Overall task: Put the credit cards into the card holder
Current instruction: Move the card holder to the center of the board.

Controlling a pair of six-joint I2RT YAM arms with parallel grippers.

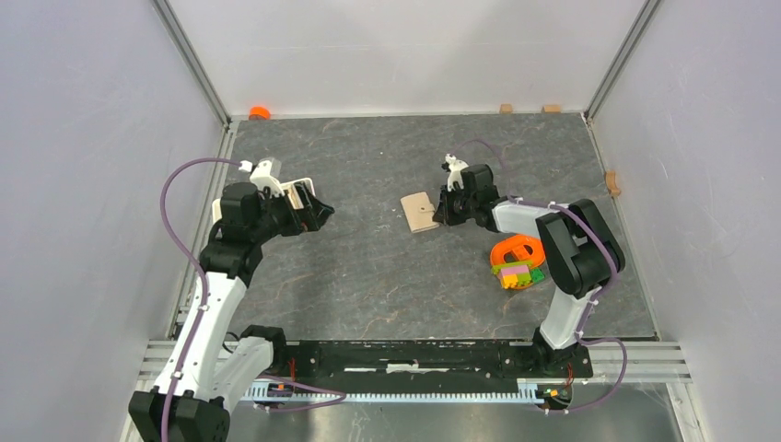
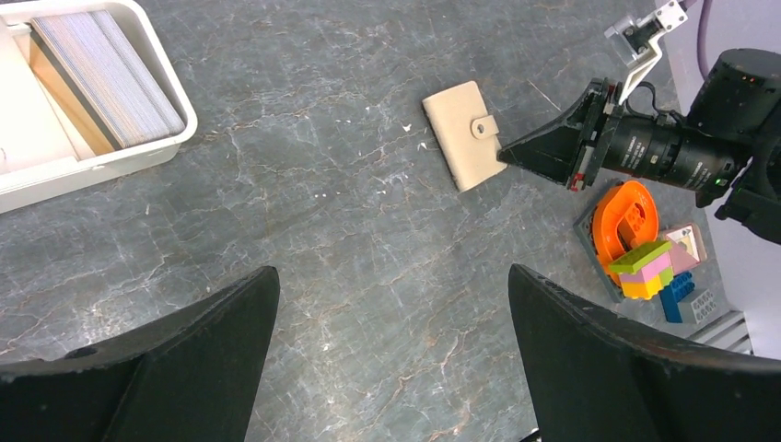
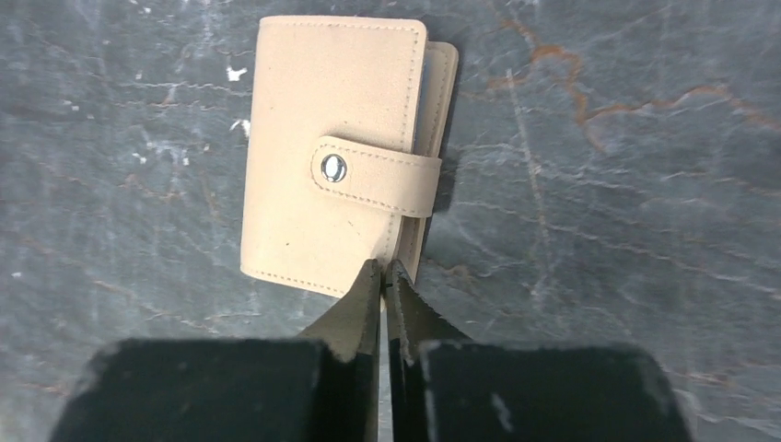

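The white tray (image 2: 180,129) sits toward the bench's left edge by the left arm. The credit cards (image 2: 106,78) are packed in it on edge as one stack, and tan floor shows beside them. The card holder (image 3: 332,166) lies flat and folded right of the bench's middle, its snap tab fastened, with only a sliver of its inside visible.

The bench (image 1: 368,276) is dark grey veined stone. Near the right edge is a heap of coloured toy bricks (image 1: 518,265) with an orange ring. At the far left corner lies a small orange object (image 1: 260,112), and wooden blocks (image 1: 506,108) dot the far edge. Pale panels wall in three sides.

The left gripper (image 2: 394,272) is released, spread wide over bare stone. The right gripper (image 3: 384,272) is clenched to a thin slit, its tips touching the holder's near edge. Whether they pinch the cover cannot be told.

Only the left wrist view shows the tray's contents, and only the right wrist view shows the snap closely. The top view mostly hides the tray behind the left arm.
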